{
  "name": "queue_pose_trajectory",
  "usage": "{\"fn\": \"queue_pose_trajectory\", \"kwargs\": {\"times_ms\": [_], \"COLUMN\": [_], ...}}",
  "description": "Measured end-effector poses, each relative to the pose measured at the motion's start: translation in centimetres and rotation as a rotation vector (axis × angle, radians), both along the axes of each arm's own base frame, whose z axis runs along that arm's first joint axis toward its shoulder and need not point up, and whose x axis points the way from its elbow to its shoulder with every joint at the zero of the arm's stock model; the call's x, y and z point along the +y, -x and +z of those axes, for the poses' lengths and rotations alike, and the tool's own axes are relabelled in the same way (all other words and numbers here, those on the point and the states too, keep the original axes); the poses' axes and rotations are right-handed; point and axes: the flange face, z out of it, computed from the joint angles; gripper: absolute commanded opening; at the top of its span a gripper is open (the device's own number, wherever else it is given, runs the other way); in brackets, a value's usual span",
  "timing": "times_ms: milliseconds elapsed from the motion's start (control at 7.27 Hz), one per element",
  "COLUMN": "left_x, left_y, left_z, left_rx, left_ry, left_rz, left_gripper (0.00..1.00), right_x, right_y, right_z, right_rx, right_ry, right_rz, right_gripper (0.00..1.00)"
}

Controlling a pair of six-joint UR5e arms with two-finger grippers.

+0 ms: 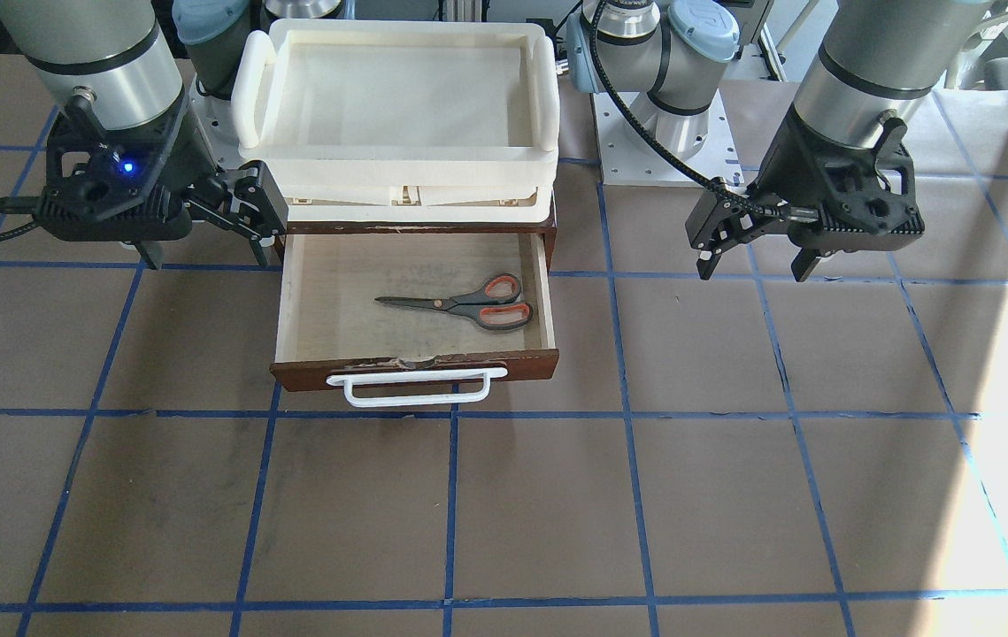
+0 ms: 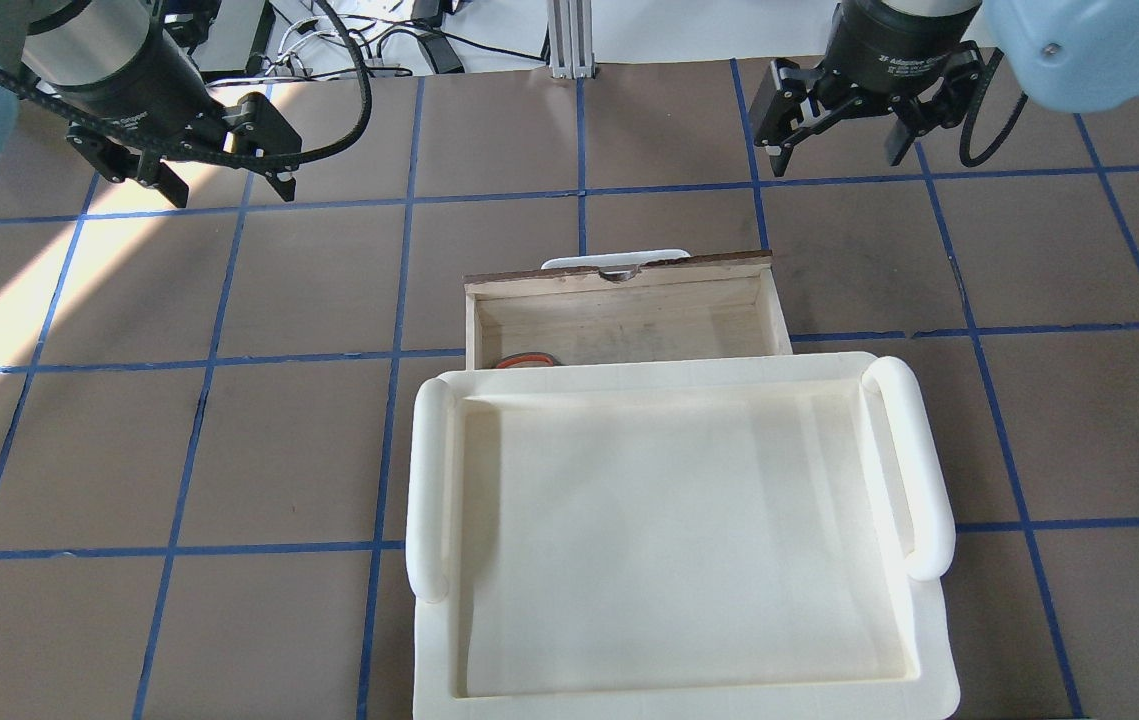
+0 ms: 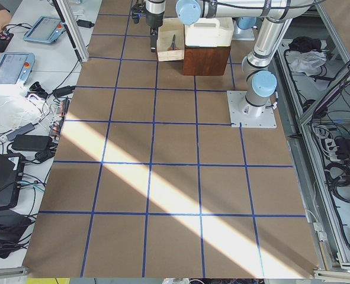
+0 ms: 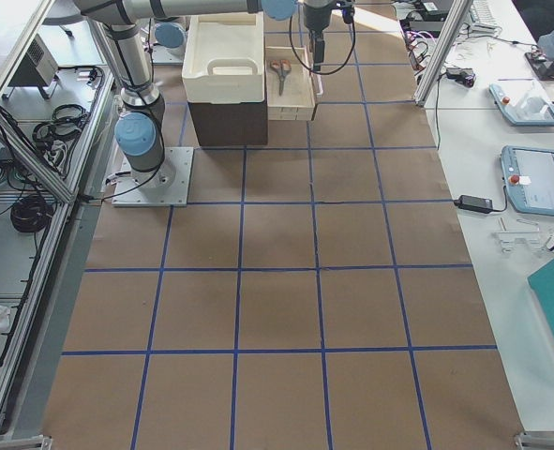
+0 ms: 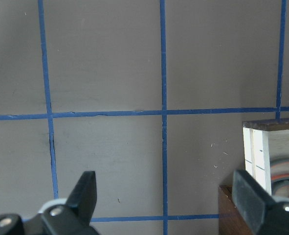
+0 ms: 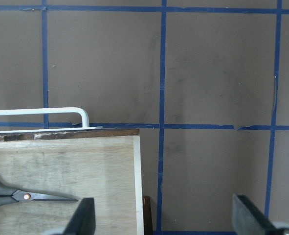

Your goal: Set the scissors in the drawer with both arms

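Observation:
The scissors (image 1: 468, 305) lie flat inside the open drawer (image 1: 309, 373), blades towards the robot's right, grey and orange-red loops towards its left. From overhead only one orange loop (image 2: 527, 358) shows under the tray's edge. The left gripper (image 1: 751, 264) is open and empty, hovering over the table beside the drawer on the robot's left. The right gripper (image 1: 207, 248) is open and empty, close to the drawer's back corner on the robot's right. The left wrist view shows the loops (image 5: 283, 171), and the right wrist view shows the blades (image 6: 36, 197).
A cream-white plastic tray (image 1: 397, 152) sits on the dark brown cabinet above the drawer and hides much of the drawer from overhead (image 2: 649, 365). The white bar handle (image 1: 415, 389) faces the operators' side. Blue tape lines grid the brown table.

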Motion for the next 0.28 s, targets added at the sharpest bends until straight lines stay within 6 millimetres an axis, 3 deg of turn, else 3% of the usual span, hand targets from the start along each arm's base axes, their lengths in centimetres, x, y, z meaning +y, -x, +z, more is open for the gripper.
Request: {"fn": "queue_pose_trajectory", "kwargs": {"times_ms": [275], "left_x": [0.03], "left_y": [-0.25], "left_z": [0.01], "left_rx": [-0.002], "left_ry": [0.0], "left_rz": [0.004], "left_gripper": [1.0], "right_x": [-0.1], "right_y": [-0.24], "right_z": [-0.03], "right_rx": [-0.002], "right_ry": [0.008], "right_rz": [0.015], "right_gripper": [1.0]}}
